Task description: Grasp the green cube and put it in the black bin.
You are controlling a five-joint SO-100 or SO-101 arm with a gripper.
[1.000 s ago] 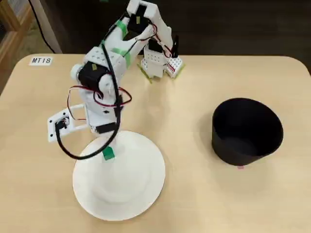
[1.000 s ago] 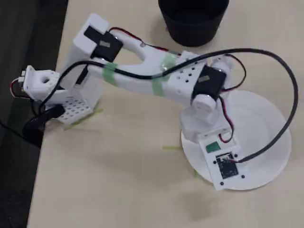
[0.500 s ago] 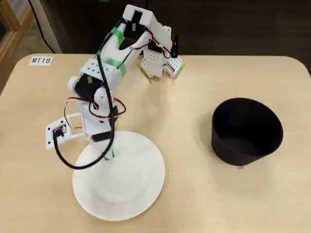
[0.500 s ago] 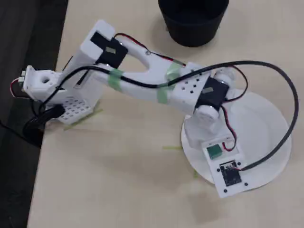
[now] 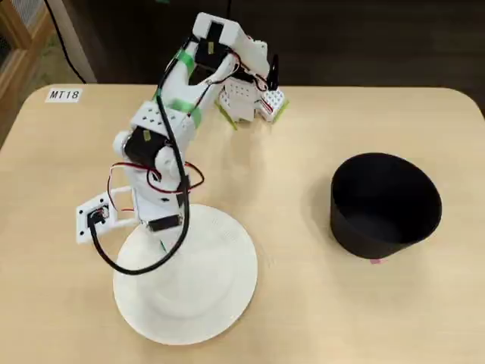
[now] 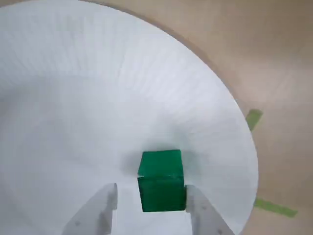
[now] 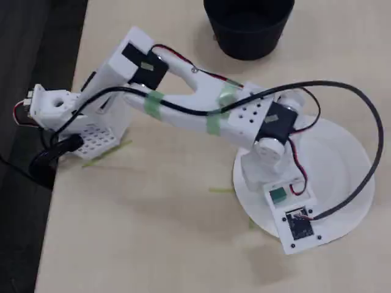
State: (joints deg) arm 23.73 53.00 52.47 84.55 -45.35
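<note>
The green cube (image 6: 161, 180) rests on the white plate (image 6: 98, 93) near its rim. In the wrist view my gripper (image 6: 152, 188) is open around it: the right finger (image 6: 198, 210) touches the cube's side and the left finger (image 6: 100, 210) stands a small gap away. A fixed view shows the cube (image 7: 278, 195) just under the gripper's body on the plate (image 7: 345, 165). In the other fixed view the gripper (image 5: 161, 240) hides the cube at the plate's (image 5: 204, 303) upper-left edge. The black bin (image 5: 386, 205) stands apart to the right and appears at the top in the other fixed view (image 7: 247, 24).
Yellow-green tape strips (image 6: 253, 119) lie on the table beside the plate. The arm's base (image 5: 246, 95) sits at the far table edge and a black cable (image 5: 114, 258) loops from the wrist. A label "MT18" (image 5: 63, 95) marks the far left corner.
The gripper has come down onto the plate around the cube, which now hides it in one fixed view. The cube itself has not moved.
</note>
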